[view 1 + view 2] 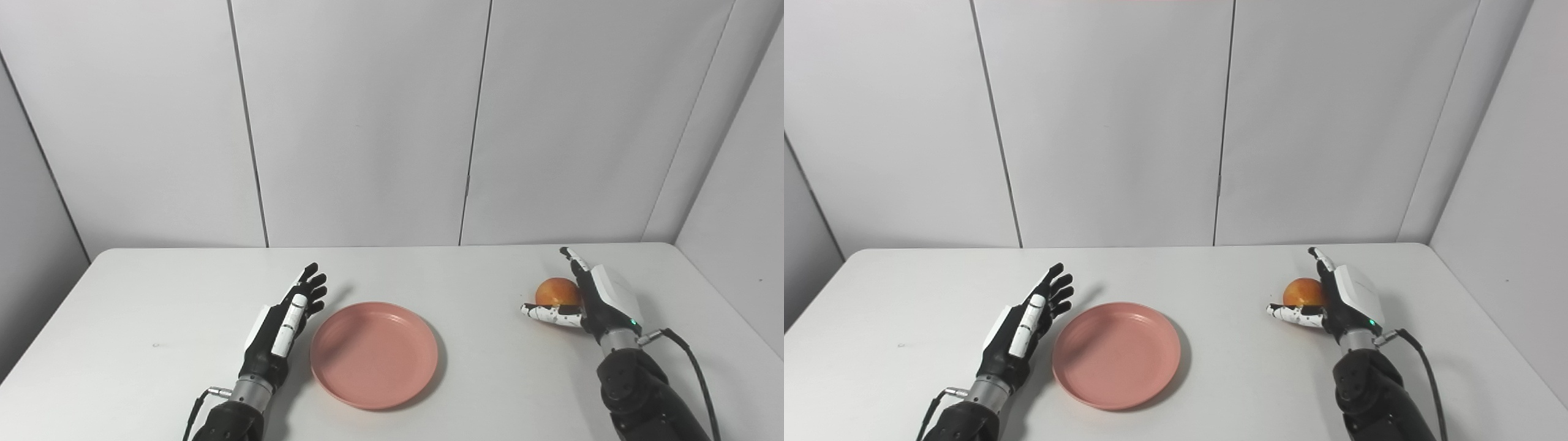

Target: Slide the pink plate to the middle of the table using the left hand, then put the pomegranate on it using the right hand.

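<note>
Pink plate (374, 354) sits flat on the surface (153, 306), roughly mid-table, so the sliding part looks done to me. Left hand (288, 318) is just left of the plate, fingers spread and holding nothing, not clearly touching the rim. The pomegranate (556, 291) is well to the right of the plate, and the right hand (582, 300) is cupped around it, fingers loose and not clamped, probably lining up the grab.

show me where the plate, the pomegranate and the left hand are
plate (374, 354), left eye view, centre of its bare inside.
pomegranate (556, 291), left eye view, its visible top front.
left hand (1024, 324), right eye view, back of the hand.
</note>
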